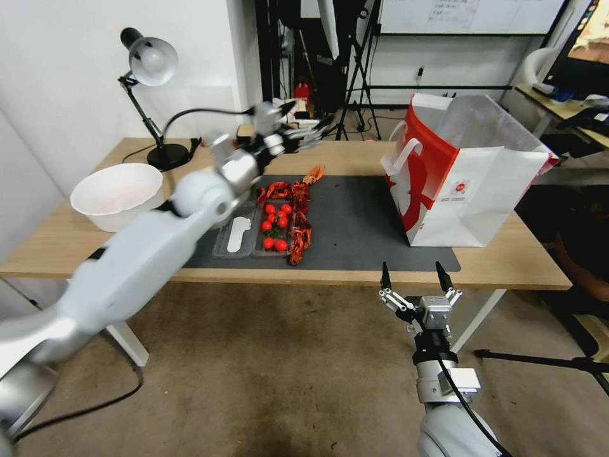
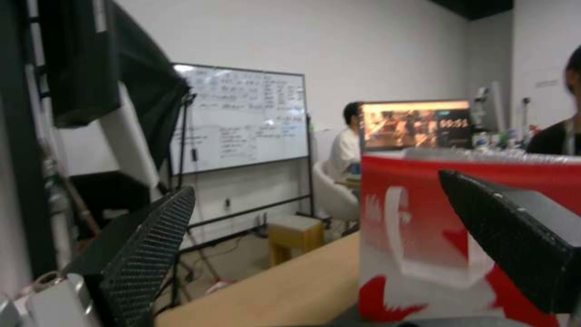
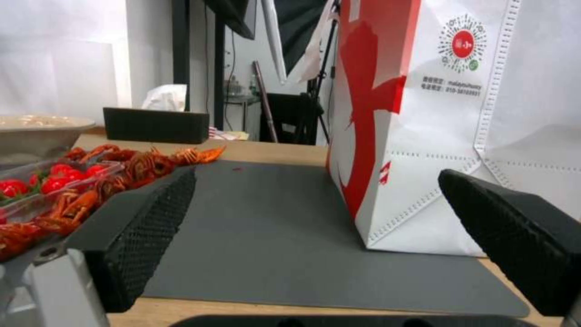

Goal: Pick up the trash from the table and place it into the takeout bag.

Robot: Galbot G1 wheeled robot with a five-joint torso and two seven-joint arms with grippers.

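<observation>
Overhead, left hand (image 1: 304,136) open, empty, above table (image 1: 355,260); takeout bag (image 1: 466,190) well right.

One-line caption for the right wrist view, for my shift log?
Open right gripper waits before the mat, takeout bag ahead, crayfish shells beside.

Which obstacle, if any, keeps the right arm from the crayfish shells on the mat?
Probably none: the right tool is open at the table's near edge, with bare mat between it and the crayfish shells.
</observation>
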